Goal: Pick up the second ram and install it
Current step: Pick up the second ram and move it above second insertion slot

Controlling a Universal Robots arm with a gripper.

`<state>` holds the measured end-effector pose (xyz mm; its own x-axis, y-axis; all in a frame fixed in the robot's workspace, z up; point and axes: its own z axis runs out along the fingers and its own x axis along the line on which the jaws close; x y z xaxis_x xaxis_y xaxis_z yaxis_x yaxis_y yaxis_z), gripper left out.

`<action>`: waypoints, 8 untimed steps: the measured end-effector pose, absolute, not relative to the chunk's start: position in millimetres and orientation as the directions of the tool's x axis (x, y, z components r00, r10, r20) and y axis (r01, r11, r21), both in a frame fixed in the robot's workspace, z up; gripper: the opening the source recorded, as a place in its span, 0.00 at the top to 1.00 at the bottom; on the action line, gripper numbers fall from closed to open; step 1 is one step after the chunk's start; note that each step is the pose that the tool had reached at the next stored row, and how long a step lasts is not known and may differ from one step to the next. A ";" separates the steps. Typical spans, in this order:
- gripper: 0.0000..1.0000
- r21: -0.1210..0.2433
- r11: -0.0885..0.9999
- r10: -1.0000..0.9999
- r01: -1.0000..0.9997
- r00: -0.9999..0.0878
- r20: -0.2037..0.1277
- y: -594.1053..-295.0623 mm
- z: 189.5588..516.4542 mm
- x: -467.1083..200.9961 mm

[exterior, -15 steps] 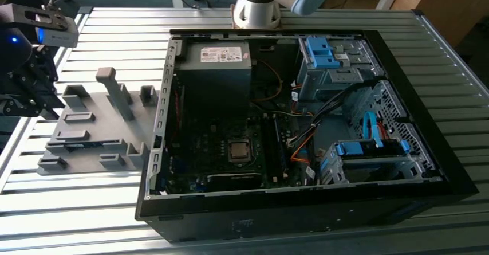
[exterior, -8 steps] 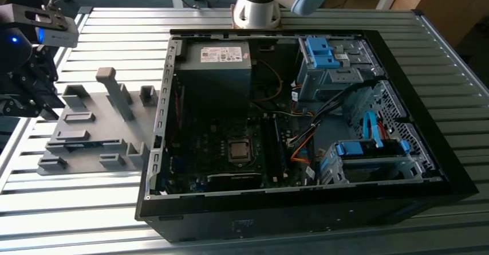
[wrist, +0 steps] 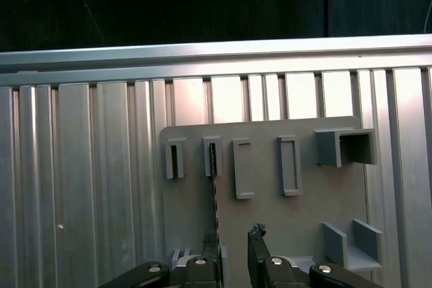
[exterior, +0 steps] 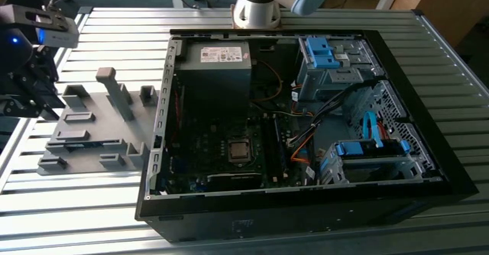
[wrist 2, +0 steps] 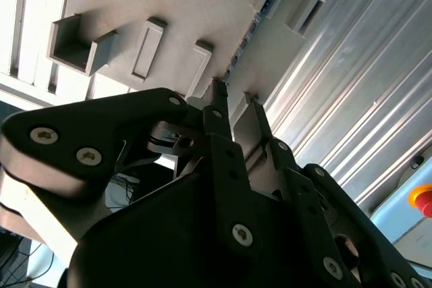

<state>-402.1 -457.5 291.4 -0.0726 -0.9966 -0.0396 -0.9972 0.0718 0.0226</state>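
**Ram Is Lining Up With One Finger, Not With the Gap**

The gripper (wrist: 233, 237) is hanging over the grey fixture plate (wrist: 283, 227). This plate is lying on the slatted table (exterior: 114, 20), to the exterior view's left of the open computer case (exterior: 306, 123). The jaws are standing apart with a moderate gap, and they are holding nothing.

The second ram (wrist: 214, 193) is standing on its long edge in the narrow holders of the plate, so in both wrist views it is appearing as one thin dark line. In the first wrist view this line is running towards one of the fingertips (wrist: 209, 247) and not into the middle of the gap. I cannot tell whether that finger is above the board or just beside it.

I am seeing two dangers here:
- **Going down:** If the gripper is descending like this, one finger may land on the top edge of the board and press it into the holder.
- **Closing off centre:** One pad may touch first and tilt the stick, so it may jam or sit crooked in the grasp.
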 end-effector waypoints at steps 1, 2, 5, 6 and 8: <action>0.68 0.023 0.072 -0.997 -0.997 -0.073 -0.039 -457.5 290.7 -402.1; 0.68 0.023 0.072 -0.997 -0.997 -0.073 -0.039 -457.5 289.9 -402.1; 0.68 0.023 0.072 -0.997 -0.997 -0.073 -0.039 -457.5 286.3 -402.1; 0.68 0.023 0.072 -0.997 -0.997 -0.073 -0.039 -457.5 285.0 -402.1; 0.68 0.023 0.072 -0.997 -0.997 -0.073 -0.039 -457.5 282.9 -402.1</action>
<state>-402.1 -457.5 282.9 -0.0726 -0.9966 -0.0392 -0.9972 0.0718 0.0228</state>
